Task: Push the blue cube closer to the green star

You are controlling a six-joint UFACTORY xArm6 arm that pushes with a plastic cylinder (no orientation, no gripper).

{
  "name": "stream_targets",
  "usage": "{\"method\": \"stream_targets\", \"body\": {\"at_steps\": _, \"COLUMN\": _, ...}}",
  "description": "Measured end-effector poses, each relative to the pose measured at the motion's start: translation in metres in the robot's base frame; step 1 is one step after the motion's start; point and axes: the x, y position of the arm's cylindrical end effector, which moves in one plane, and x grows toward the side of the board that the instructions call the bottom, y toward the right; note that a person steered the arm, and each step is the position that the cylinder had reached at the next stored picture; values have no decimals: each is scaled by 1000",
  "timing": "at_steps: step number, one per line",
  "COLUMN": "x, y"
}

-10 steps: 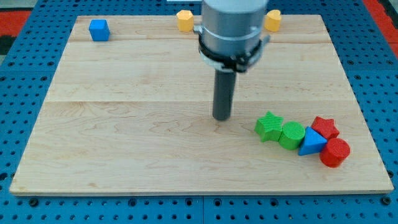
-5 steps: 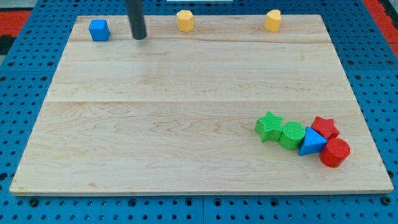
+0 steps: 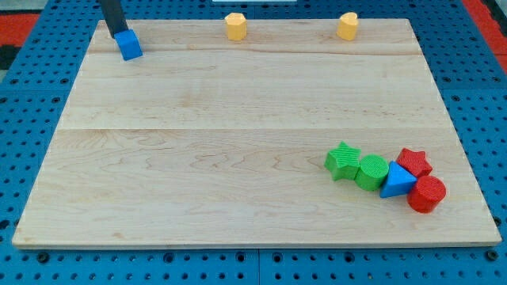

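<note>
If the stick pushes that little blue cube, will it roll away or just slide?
Probably slide: the blue cube has flat faces and sits flat on the smooth wooden board. It looks small and light, so it should move easily. My tip touches its upper-left edge, off-centre, so it may twist a little.

Single high front view, angled down over the whole wooden board (image 3: 238,174); moderately near

Pale matt wooden board (image 3: 238,158); blue cube (image 3: 128,44) looks like smooth plastic.
</note>
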Motion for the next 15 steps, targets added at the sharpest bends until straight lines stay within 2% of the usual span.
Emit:
{"method": "stream_targets", "body": {"at_steps": 1, "x": 10, "y": 37}}
{"method": "stream_targets", "body": {"at_steps": 3, "x": 57, "y": 55}}
{"method": "stream_targets", "body": {"at_steps": 6, "x": 73, "y": 0}}
{"method": "stream_targets", "body": {"at_steps": 7, "x": 95, "y": -2}}
{"method": "stream_targets", "body": {"at_steps": 10, "x": 140, "y": 56}}
{"method": "stream_targets", "body": {"at_steps": 13, "x": 148, "y": 130}}
{"method": "stream_targets", "body": {"at_steps": 15, "x": 173, "y": 186}}
